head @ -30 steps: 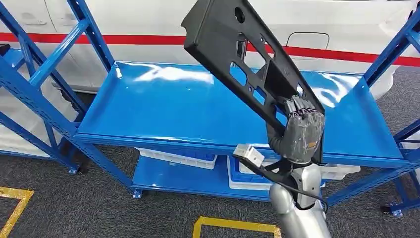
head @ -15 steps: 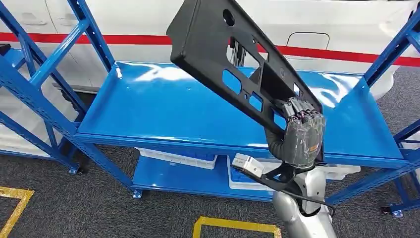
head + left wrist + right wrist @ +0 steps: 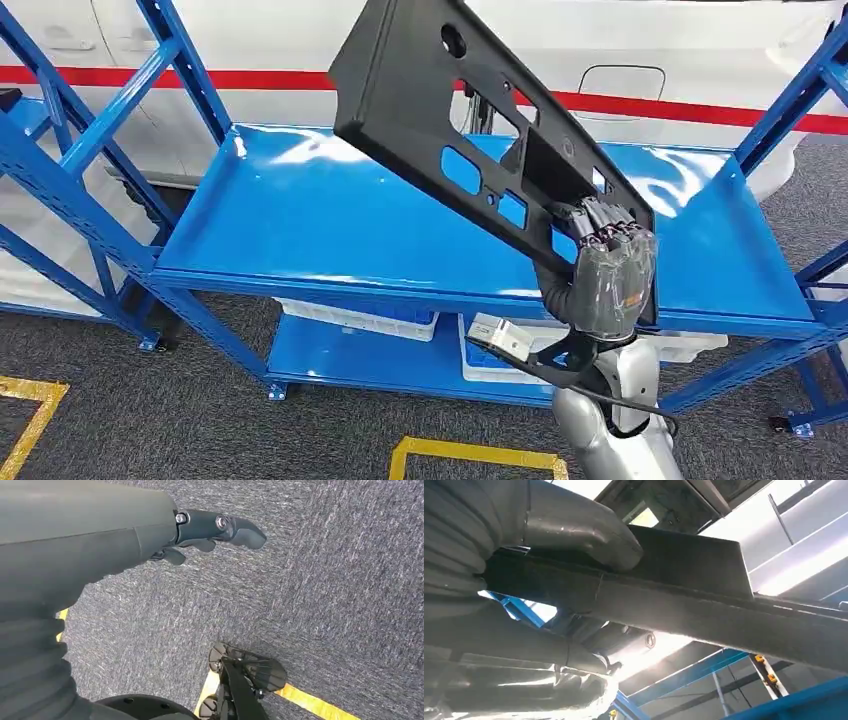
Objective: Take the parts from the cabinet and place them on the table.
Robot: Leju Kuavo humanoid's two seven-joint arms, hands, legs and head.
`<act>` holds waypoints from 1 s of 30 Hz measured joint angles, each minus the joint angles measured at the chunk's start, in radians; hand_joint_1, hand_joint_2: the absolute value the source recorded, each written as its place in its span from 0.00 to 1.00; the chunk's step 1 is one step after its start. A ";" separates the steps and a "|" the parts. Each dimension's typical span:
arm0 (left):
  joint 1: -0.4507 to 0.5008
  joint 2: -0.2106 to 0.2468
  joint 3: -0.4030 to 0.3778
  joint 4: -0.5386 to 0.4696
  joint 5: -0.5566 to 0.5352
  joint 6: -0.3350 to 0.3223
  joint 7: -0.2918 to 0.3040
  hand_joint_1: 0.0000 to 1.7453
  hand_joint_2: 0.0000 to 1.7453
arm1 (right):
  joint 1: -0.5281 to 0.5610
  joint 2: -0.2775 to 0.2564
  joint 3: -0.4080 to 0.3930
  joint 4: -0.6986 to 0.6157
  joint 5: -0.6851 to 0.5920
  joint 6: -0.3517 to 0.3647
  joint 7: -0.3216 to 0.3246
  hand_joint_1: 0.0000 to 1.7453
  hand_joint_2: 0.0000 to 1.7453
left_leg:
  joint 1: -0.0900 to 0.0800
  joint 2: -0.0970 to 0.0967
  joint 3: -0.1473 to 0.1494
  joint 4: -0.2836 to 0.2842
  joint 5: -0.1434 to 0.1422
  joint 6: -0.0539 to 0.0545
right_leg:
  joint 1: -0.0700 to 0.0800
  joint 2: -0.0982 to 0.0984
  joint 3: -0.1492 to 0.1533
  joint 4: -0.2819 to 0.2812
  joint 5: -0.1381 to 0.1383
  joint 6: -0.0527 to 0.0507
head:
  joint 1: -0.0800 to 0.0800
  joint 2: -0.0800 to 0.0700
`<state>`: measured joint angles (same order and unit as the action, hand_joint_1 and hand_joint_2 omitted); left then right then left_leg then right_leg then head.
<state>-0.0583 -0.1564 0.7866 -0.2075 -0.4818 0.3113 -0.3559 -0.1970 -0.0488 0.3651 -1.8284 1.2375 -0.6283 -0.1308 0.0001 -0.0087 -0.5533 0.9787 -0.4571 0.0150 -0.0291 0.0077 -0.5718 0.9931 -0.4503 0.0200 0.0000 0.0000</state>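
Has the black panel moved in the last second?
Yes. The black panel has shifted slightly left above the blue shelf, gripped by the right hand.

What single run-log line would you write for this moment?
right robot hand: grips black panel by lower end, tilted above blue shelf | left robot hand: hangs over carpet, holds nothing | placing: not yet done

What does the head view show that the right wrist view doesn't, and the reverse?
Head view alone: the whole black panel with its cut-outs, tilted above the blue shelf, white bins on the lower shelf, and yellow floor tape. Right wrist view alone: the thumb pressed on the panel's edge, seen from close up. Both share the right hand gripping the panel's lower end, and blue rack beams.
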 joint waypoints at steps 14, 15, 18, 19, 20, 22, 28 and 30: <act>0.000 0.000 0.000 0.000 0.000 0.000 0.000 0.00 1.00 | 0.000 -0.003 0.000 0.000 0.000 0.000 0.000 1.00 1.00 | 0.000 0.000 0.000 0.000 0.000 0.000 | 0.000 0.000 0.000 0.000 0.000 0.000 | 0.000 0.000; 0.000 0.000 0.000 0.000 0.000 0.000 0.000 0.00 1.00 | 0.000 -0.004 0.000 0.000 0.000 0.000 0.000 1.00 1.00 | 0.000 0.000 0.000 0.000 0.000 0.000 | 0.000 0.000 0.000 0.000 0.000 0.000 | 0.000 0.000; 0.000 0.000 0.000 0.000 0.000 0.000 0.000 0.00 1.00 | 0.000 -0.004 0.000 0.000 0.000 0.000 0.000 1.00 1.00 | 0.000 0.000 0.000 0.000 0.000 0.000 | 0.000 0.000 0.000 0.000 0.000 0.000 | 0.000 0.000; 0.000 0.000 0.000 0.000 0.000 0.000 0.000 0.00 1.00 | 0.000 -0.004 0.000 0.000 0.000 0.000 0.000 1.00 1.00 | 0.000 0.000 0.000 0.000 0.000 0.000 | 0.000 0.000 0.000 0.000 0.000 0.000 | 0.000 0.000; 0.000 0.000 0.000 0.000 0.000 0.000 0.000 0.00 1.00 | 0.000 -0.004 0.000 0.000 0.000 0.000 0.000 1.00 1.00 | 0.000 0.000 0.000 0.000 0.000 0.000 | 0.000 0.000 0.000 0.000 0.000 0.000 | 0.000 0.000; 0.000 0.000 0.000 0.000 0.000 0.000 0.000 0.00 1.00 | 0.000 -0.004 0.000 0.000 0.000 0.000 0.000 1.00 1.00 | 0.000 0.000 0.000 0.000 0.000 0.000 | 0.000 0.000 0.000 0.000 0.000 0.000 | 0.000 0.000; 0.000 0.000 0.000 0.000 0.000 0.000 0.000 0.00 1.00 | 0.000 -0.004 0.000 0.000 0.000 0.000 0.000 1.00 1.00 | 0.000 0.000 0.000 0.000 0.000 0.000 | 0.000 0.000 0.000 0.000 0.000 0.000 | 0.000 0.000; 0.000 0.000 0.000 0.000 0.000 0.000 0.000 0.00 1.00 | 0.000 -0.004 0.000 0.000 0.000 0.000 0.000 1.00 1.00 | 0.000 0.000 0.000 0.000 0.000 0.000 | 0.000 0.000 0.000 0.000 0.000 0.000 | 0.000 0.000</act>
<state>-0.0588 -0.1564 0.7866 -0.2075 -0.4818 0.3113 -0.3559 -0.1970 -0.0530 0.3655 -1.8284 1.2375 -0.6283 -0.1305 0.0001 -0.0087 -0.5533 0.9787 -0.4571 0.0150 -0.0291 0.0077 -0.5718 0.9931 -0.4503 0.0200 -0.0004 0.0000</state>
